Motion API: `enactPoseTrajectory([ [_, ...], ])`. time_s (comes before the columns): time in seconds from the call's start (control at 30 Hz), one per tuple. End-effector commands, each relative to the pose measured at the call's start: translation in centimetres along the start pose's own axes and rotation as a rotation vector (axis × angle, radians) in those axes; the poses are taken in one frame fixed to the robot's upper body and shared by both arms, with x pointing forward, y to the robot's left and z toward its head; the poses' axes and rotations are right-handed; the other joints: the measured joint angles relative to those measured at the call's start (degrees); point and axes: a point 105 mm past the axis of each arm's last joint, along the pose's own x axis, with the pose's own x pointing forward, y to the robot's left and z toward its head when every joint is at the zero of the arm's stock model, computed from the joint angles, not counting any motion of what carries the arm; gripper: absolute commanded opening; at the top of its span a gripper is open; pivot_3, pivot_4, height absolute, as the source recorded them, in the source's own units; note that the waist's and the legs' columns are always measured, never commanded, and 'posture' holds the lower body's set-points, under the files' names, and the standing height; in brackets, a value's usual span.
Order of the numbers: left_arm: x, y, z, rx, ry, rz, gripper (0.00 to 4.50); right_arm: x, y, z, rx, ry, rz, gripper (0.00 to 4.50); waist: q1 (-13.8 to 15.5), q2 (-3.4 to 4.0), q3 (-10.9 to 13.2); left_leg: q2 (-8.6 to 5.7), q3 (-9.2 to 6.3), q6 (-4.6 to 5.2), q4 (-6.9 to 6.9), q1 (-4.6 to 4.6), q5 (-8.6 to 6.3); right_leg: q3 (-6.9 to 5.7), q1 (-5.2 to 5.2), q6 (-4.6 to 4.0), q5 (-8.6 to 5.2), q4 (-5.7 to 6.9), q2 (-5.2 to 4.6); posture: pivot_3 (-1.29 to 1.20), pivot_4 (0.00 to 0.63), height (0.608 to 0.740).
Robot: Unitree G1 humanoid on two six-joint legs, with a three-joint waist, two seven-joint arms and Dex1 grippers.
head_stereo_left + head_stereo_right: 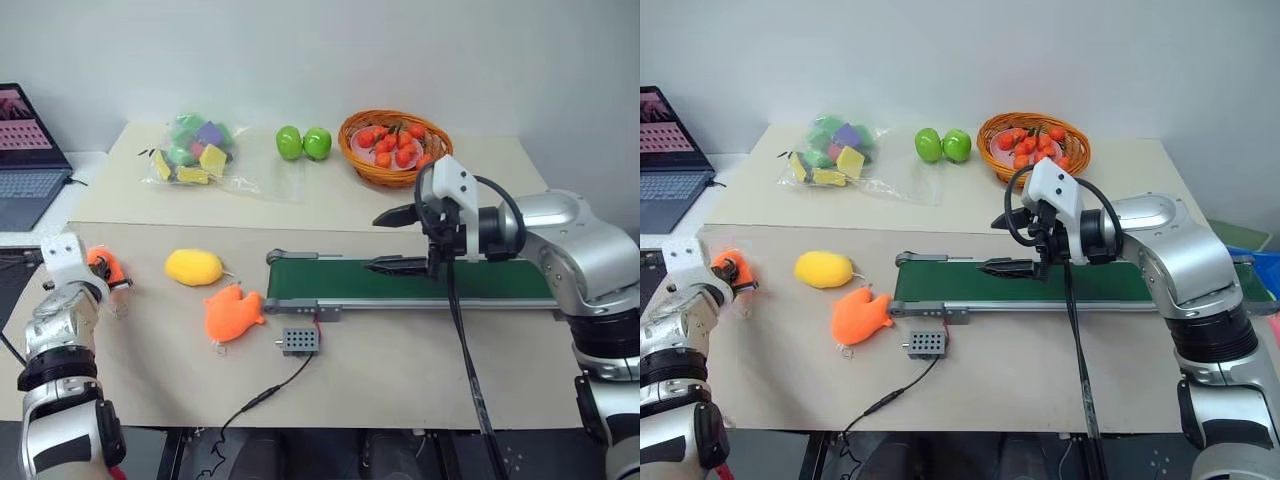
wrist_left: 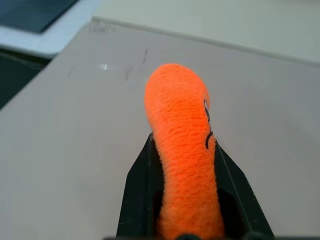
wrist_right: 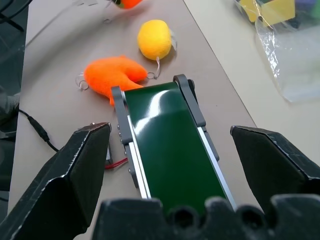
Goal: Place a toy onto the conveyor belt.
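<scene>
**Me:** On my feed the left gripper (image 2: 182,200) is clamped on the toy (image 2: 182,145). Both black fingers (image 2: 137,195) press into its sides and the orange plush is squashed tall and narrow between them, bulging out past the tips. I can make out a bit of the dark stitched face on one side.

**Other op:** Is it up off the table or sitting on it?

**Me:** Looks up off it. From the head camera the toy (image 1: 105,268) sits at the front of the left gripper (image 1: 100,272), over the far-left part of the tan table (image 1: 400,370), with bare tabletop beyond the fingertips.

**Other op:** And the right side?

**Me:** The right gripper (image 3: 172,165) is spread wide with nothing in it. Its two fingers (image 3: 75,175) straddle the conveyor belt (image 3: 170,150) from above, one to each side, not touching it. The green belt runs straight out between the jaws to its roller end.

**Other op:** What's past the belt end?

**Me:** Just beyond that end is the flat orange plush (image 3: 112,75), almost touching the frame, then the yellow plush (image 3: 154,39) a little further out. A small grey box (image 1: 300,341) with a black cable lies beside the belt's near edge.

**Other op:** So the toy's well away from the belt?

**Me:** Yeah, well apart, both other plushes lie between them. Far side of the table has a bag of foam blocks (image 1: 195,150), two green apples (image 1: 303,143) and a basket of red fruit (image 1: 395,147). A laptop (image 1: 25,165) is off past the left gripper.
</scene>
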Motion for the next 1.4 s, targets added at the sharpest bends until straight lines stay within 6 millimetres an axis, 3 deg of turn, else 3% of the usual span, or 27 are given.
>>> enactPoseTrajectory([
  [0.03,-0.3,-4.0,7.0,0.001,-0.215,-0.149,0.24,-0.7,-0.1,1.0,-0.046,-0.016,-0.028,4.50,0.45,0.00,0.00,-0.01,-0.02,-0.01,0.02,-0.03,0.00,0.00,0.00,0.00,0.00,-0.01,0.00,0.00,0.150,0.738],
  [0.17,-0.9,-9.0,9.9,-0.040,-0.243,-0.354,0.24,-0.9,-0.1,0.9,-0.042,-0.018,-0.041,4.50,0.26,0.00,0.00,-0.04,-0.01,0.01,0.00,-0.05,0.00,0.01,-0.01,0.00,0.00,-0.07,0.00,0.00,0.150,0.738],
  [0.27,-2.1,-13.2,10.8,-0.105,-0.194,-0.548,0.24,-1.2,0.0,1.0,-0.038,-0.023,-0.054,4.50,0.08,-0.01,0.00,-0.04,-0.01,0.01,0.01,-0.06,0.00,0.01,-0.01,0.01,0.00,-0.07,0.00,0.00,0.150,0.738],
  [0.47,-6.5,-20.8,10.6,-0.183,-0.019,-0.906,0.24,-2.1,-0.3,0.3,-0.014,-0.013,-0.095,4.50,-0.41,-0.04,0.02,-0.04,-0.05,0.02,0.03,-0.09,-0.01,0.01,-0.01,0.01,0.00,-0.06,0.00,0.00,0.150,0.738],
  [0.6,-8.3,-23.0,9.2,-0.252,0.102,-0.989,0.24,-2.5,-0.3,0.1,-0.006,-0.006,-0.109,4.50,-0.60,-0.03,0.02,-0.04,-0.06,0.03,0.03,-0.05,-0.01,0.03,-0.01,0.01,0.00,-0.06,0.00,0.00,0.150,0.738],
  [0.73,-9.1,-24.2,7.6,-0.406,0.217,-1.023,0.24,-2.7,-0.2,-0.1,0.001,-0.002,-0.124,4.50,-0.62,-0.05,0.02,-0.04,-0.07,0.03,0.02,0.05,-0.01,0.08,0.06,0.01,0.00,-0.03,0.00,0.00,0.150,0.738],
  [0.87,-9.4,-24.6,4.8,-0.443,0.342,-0.999,0.24,-2.9,-0.1,-0.2,0.005,-0.001,-0.137,4.50,-0.68,-0.05,0.02,-0.05,-0.08,0.03,0.02,0.05,-0.01,0.08,0.06,0.01,0.00,-0.04,0.01,0.00,0.150,0.738],
  [1.1,-10.2,-24.5,1.8,-0.361,0.437,-0.973,0.24,-3.1,0.1,-0.3,0.010,0.002,-0.147,4.50,-0.36,-0.05,0.03,-0.06,-0.08,0.02,0.03,0.03,0.00,0.08,0.06,0.00,0.00,-0.05,0.00,0.00,0.150,0.738],
  [1.4,-10.9,-25.0,0.3,-0.305,0.470,-0.982,0.24,-3.3,-0.1,-0.3,0.009,0.007,-0.160,4.50,-0.31,-0.05,0.03,-0.07,-0.09,0.03,0.02,0.04,-0.01,0.09,0.08,0.00,0.00,-0.06,0.00,0.00,0.150,0.738],
])
